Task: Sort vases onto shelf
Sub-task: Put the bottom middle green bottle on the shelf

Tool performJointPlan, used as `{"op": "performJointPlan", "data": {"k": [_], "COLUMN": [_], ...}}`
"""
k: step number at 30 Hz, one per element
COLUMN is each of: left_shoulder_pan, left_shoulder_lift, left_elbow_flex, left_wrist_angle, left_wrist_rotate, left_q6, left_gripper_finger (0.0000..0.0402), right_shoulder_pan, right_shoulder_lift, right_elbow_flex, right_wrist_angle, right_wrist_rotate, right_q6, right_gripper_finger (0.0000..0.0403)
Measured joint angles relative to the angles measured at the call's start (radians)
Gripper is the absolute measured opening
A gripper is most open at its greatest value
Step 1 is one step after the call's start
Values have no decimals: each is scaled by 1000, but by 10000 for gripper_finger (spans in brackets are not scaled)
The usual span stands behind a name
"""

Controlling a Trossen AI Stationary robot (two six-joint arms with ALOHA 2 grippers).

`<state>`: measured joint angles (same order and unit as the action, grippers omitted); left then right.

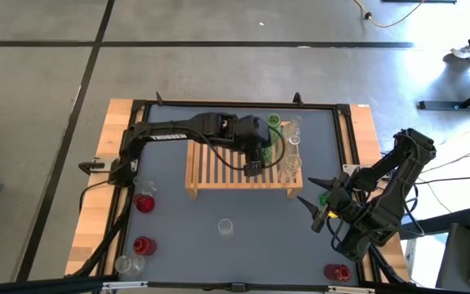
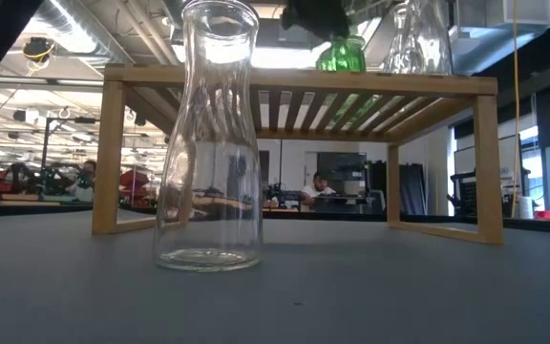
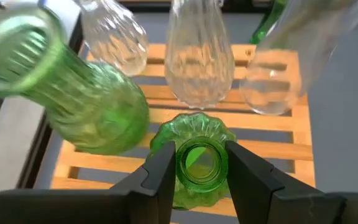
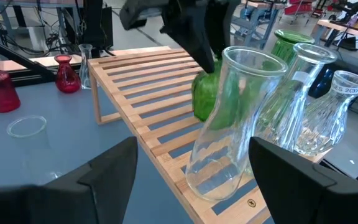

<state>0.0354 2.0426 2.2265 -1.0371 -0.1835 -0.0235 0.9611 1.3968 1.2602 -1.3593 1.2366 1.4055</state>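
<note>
Left gripper (image 3: 199, 171) jaws grasp an empty green vase (image 3: 197, 163) on the shelf (image 1: 219, 155)

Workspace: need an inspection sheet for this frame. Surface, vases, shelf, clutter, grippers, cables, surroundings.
Surface: dark table, wood borders.
Shelf: slatted rack at table's far middle.
Vases: green and clear ones on the rack's right end; two red vases and clear ones on the table at left; clear carafe in front.
Clutter: nothing seen.
Grippers: left gripper straddles a small green vase on the rack; right gripper open, beside the rack.
Cables: black cable across the slats.
Surroundings: seated person behind.
</note>
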Motion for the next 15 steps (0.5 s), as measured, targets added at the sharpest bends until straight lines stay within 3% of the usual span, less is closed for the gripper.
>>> {"op": "performJointPlan", "data": {"k": [15], "left_shoulder_pan": [18], "left_shoulder_lift": [-4], "left_elbow_flex": [-111], "left_wrist_angle": [150], "left_wrist_rotate": [18], "left_q6": [8], "left_gripper_finger": [123], "right_shoulder_pan": [0], "right_shoulder_lift": [0], "right_elbow_flex": [0], "right_wrist_angle": [0], "right_wrist_rotate": [27], "right_q6": [-1], "right_gripper_finger": [294]}}
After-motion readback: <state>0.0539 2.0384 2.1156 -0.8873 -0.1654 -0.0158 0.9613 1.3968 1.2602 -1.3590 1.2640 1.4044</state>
